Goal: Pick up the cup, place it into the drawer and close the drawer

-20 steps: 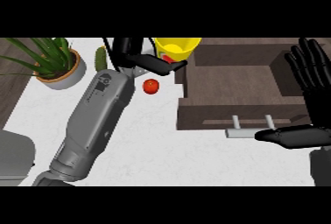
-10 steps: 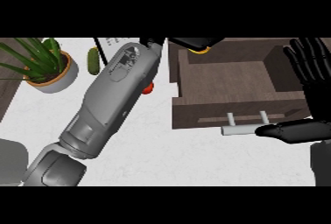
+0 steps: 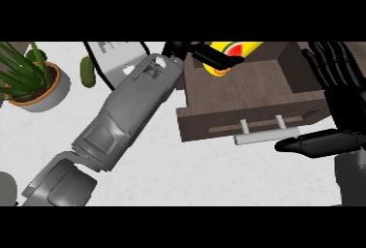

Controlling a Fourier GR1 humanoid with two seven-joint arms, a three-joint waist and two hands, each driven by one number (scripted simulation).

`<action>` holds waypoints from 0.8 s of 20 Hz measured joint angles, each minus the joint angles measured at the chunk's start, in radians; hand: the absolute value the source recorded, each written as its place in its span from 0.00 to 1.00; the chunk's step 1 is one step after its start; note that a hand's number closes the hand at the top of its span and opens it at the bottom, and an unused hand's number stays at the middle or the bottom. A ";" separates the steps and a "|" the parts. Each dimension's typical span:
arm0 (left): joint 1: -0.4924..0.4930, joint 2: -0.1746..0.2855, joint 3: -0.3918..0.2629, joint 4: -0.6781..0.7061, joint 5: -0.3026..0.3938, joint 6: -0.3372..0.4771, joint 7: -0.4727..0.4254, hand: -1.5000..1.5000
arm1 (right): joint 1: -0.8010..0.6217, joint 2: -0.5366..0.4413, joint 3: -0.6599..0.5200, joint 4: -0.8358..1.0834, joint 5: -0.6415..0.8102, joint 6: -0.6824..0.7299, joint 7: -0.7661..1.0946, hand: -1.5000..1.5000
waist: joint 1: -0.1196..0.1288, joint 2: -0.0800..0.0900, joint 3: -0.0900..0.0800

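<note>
One yellow cup (image 3: 247,50) in left hand (image 3: 213,58), seemingly over open drawer (image 3: 236,91)

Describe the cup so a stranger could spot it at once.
On the white counter, find the dark brown wooden drawer standing open at right. Over its far left corner, the black left hand curls round a yellow cup, the only yellow thing around.

Left hand (image 3: 205,52) moved rightwards, yellow cup (image 3: 240,48) now held over the open drawer (image 3: 243,92), no longer beside it
</note>
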 measured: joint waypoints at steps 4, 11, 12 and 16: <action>0.012 0.000 -0.068 0.030 0.022 -0.025 0.012 0.00 | -0.037 0.013 0.022 0.017 0.013 -0.008 0.005 0.00 | -0.028 0.009 0.000; 0.060 0.000 -0.104 0.008 0.109 -0.033 -0.039 0.00 | -0.077 0.025 0.060 0.021 -0.036 0.041 0.022 0.00 | -0.068 0.018 -0.001; 0.066 0.000 -0.099 0.001 0.127 -0.036 -0.054 0.00 | -0.081 0.029 0.070 0.021 -0.052 0.056 0.026 1.00 | -0.068 0.018 -0.001; 0.081 0.000 -0.081 -0.041 0.205 -0.056 -0.120 0.00 | -0.087 0.025 0.117 0.027 -0.127 0.158 0.026 1.00 | -0.072 0.020 -0.002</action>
